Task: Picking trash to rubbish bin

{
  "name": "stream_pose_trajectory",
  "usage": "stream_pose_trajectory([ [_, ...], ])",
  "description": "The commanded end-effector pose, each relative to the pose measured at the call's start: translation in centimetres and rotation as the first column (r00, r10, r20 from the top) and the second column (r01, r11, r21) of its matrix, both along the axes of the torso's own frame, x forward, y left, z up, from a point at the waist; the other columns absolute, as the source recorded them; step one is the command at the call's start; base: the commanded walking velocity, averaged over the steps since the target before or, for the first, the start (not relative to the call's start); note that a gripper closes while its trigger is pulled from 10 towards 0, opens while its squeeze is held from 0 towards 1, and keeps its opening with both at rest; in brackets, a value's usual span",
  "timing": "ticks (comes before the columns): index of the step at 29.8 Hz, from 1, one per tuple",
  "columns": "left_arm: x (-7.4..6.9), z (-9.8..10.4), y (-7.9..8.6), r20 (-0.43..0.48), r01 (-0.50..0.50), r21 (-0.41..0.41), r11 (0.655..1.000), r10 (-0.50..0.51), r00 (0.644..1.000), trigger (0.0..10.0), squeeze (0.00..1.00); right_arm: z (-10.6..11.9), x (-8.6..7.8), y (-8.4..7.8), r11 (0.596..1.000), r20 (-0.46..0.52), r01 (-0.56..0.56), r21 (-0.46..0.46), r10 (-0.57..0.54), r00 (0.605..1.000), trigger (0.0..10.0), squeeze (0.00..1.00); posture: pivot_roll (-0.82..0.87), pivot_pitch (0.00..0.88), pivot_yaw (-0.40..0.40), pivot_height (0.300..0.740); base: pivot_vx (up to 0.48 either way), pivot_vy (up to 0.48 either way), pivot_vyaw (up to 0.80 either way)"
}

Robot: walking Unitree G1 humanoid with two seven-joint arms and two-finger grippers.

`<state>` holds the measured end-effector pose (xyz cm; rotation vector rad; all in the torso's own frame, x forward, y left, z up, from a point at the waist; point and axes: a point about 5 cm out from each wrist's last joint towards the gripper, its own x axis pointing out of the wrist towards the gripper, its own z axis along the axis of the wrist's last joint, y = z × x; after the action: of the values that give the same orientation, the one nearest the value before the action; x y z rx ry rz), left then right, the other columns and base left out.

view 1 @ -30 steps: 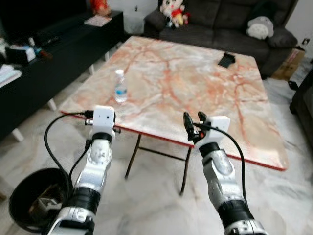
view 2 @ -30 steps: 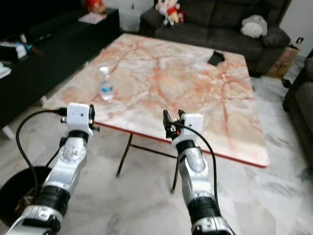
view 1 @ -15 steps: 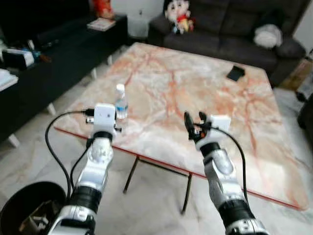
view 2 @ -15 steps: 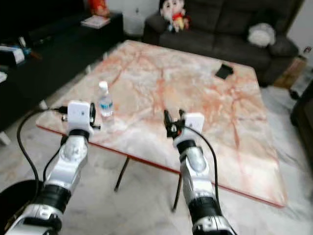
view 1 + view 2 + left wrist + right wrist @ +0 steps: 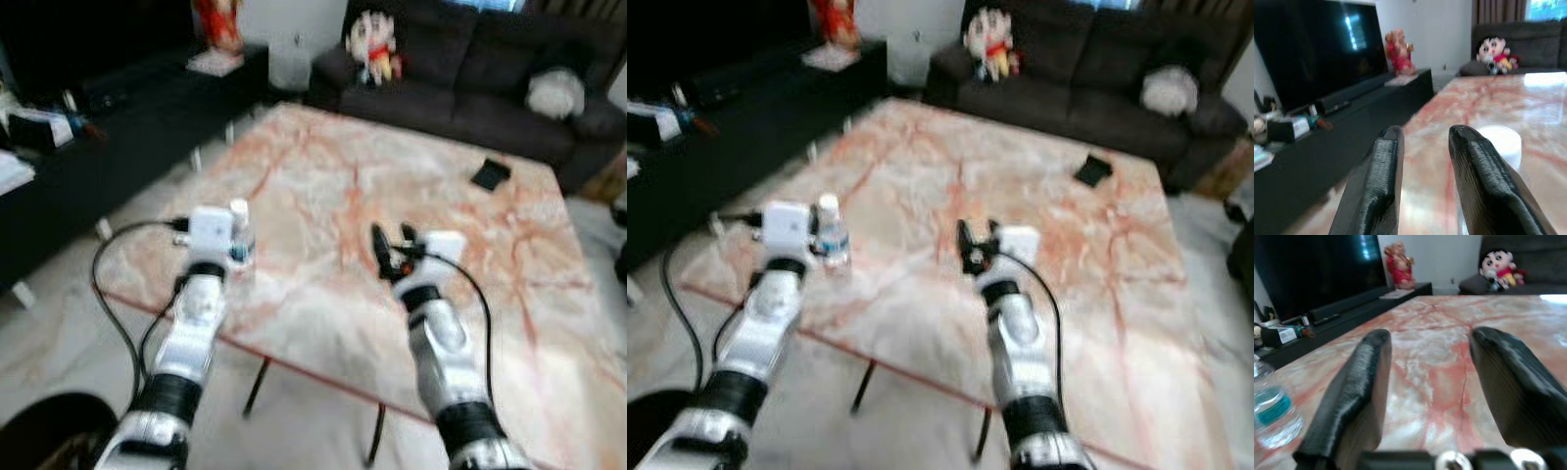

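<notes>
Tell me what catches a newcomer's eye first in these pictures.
The big marble table with red veins fills the middle, reaching toward a dark sofa with a doll on it. A small water bottle stands near the table's left edge, just beside the left gripper, whose fingers are apart. The right gripper, open too, is raised over the table's near middle, and a small black object lies toward the far right.

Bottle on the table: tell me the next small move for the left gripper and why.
Probably ease the left gripper slightly toward the robot's right and forward, so the bottle sits between the fingers. The fingers are open and nothing is between them; in the wrist view the bottle's cap lies off to one side, behind one finger, not in the gap.
</notes>
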<state>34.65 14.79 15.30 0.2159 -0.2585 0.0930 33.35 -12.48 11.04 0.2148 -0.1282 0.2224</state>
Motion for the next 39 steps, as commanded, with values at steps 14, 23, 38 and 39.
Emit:
stream_pose_trajectory([
  [14,-0.4,4.5,-4.3,0.181,0.228,-0.056,0.972,-0.215,0.96,10.0,1.0,0.3,0.1,-1.6,0.999,0.012,0.051,0.008,-0.051,0.999,10.0,0.0,0.11,0.0,-0.107,0.74,0.0,0.0,0.0],
  [23,0.3,4.5,-2.6,0.151,0.172,-0.075,0.982,-0.159,0.976,10.0,1.0,0.2,0.1,-1.6,0.999,0.009,0.052,0.013,-0.052,0.999,10.0,0.0,0.12,0.0,-0.106,0.74,0.0,0.0,0.0],
  [38,2.2,3.0,1.0,0.015,0.035,-0.051,0.998,-0.034,0.999,10.0,1.0,0.1,-0.1,-1.7,0.999,0.002,0.053,0.013,-0.053,0.999,10.0,0.0,0.11,0.0,-0.108,0.74,0.0,0.0,0.0],
  [39,2.2,3.0,1.2,0.014,0.023,-0.045,0.999,-0.023,1.0,10.0,1.0,0.0,-0.1,-1.7,0.999,0.001,0.053,0.012,-0.053,0.999,10.0,0.0,0.11,0.0,-0.109,0.74,0.0,0.0,0.0],
])
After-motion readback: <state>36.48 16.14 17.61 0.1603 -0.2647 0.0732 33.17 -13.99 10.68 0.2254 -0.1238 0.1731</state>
